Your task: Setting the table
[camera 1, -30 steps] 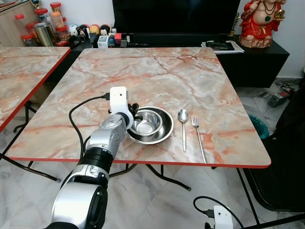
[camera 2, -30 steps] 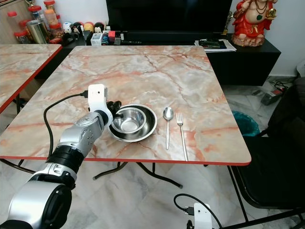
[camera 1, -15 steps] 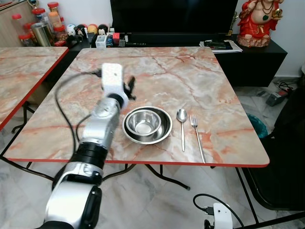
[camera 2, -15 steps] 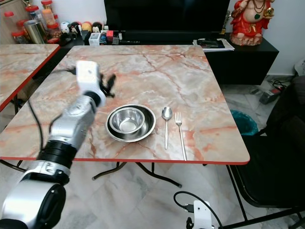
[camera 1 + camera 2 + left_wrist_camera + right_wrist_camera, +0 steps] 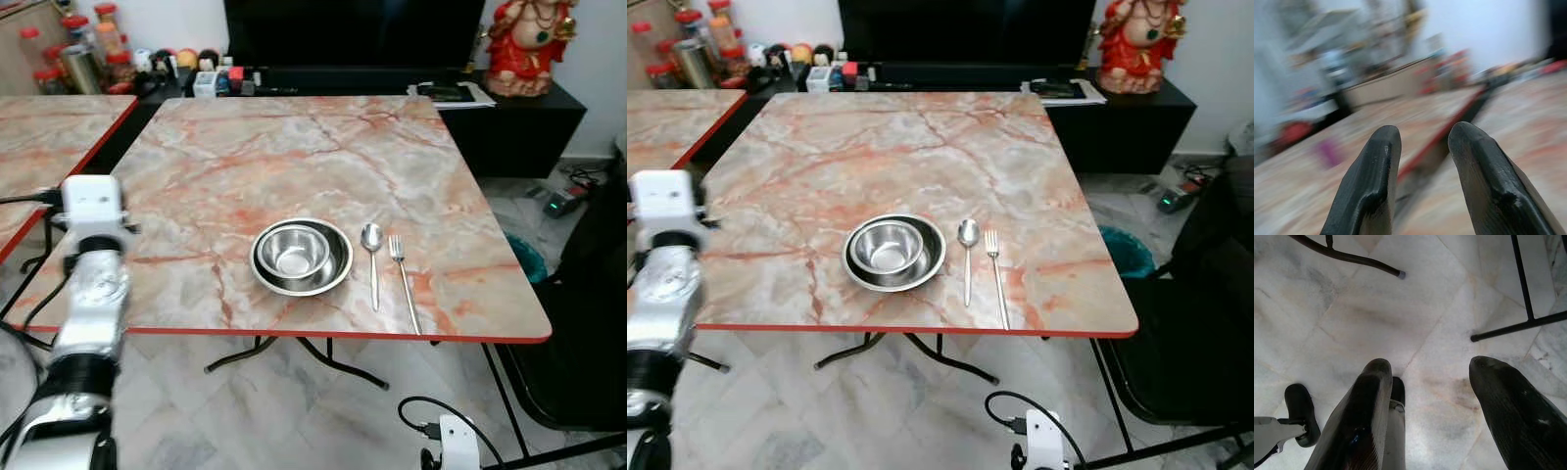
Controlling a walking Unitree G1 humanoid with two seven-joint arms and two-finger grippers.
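Small shiny steel bowl [image 5: 295,254] sits inside wider shallow steel dish [image 5: 335,266], near front edge of pink-veined marble table w/ red trim [image 5: 294,157]. Long steel spoon [image 5: 372,257] lies just right of dish, steel fork [image 5: 403,279] beside it, parallel, not touching. Left gripper [image 5: 1422,156] is over table's left side, fingers [image 5: 1374,181] apart, nothing between them; wrist view blurred. Right gripper [image 5: 1427,396] hangs low over pale marble floor [image 5: 1371,318], fingers spread wide, empty.
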